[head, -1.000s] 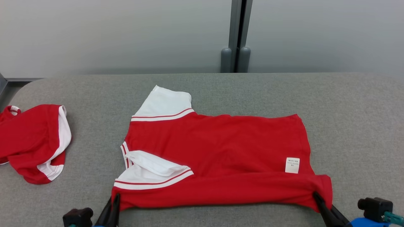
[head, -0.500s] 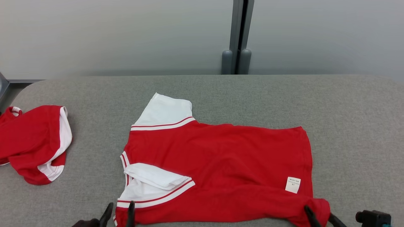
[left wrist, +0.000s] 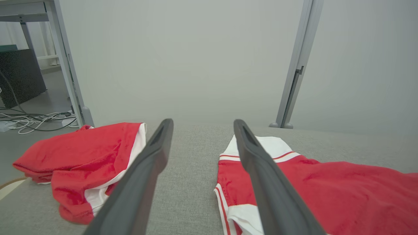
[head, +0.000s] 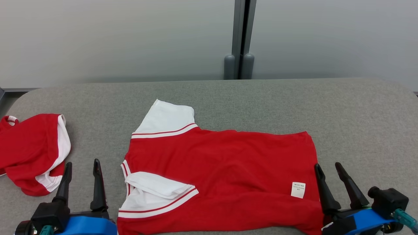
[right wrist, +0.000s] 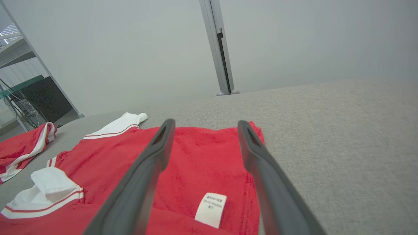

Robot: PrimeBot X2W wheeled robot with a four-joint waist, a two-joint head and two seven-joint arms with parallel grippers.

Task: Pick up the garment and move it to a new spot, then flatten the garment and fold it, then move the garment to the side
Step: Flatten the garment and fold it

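Head view: crumpled red shirt [head: 29, 153] well left of flat garment [head: 222, 163].

2 red-and-white garments, 2 grippers, 1 table.
On 1 grey padded table [head: 359, 124] lie 2 garments: 1 spread garment [head: 222, 163] and 1 crumpled garment [head: 29, 150]. The spread garment shows 2 white sleeves, the far sleeve [head: 166, 114] and the near sleeve [head: 153, 184], and 1 white label [head: 298, 190]. There are 2 grippers, the left gripper [head: 82, 162] and the right gripper [head: 326, 164], each with 2 dark fingers [head: 97, 182], 4 in all. Behind the table stands 1 grey post [head: 240, 32] with 2 rounded feet [head: 229, 67]; the floor cables [left wrist: 32, 119] are too tangled to count.
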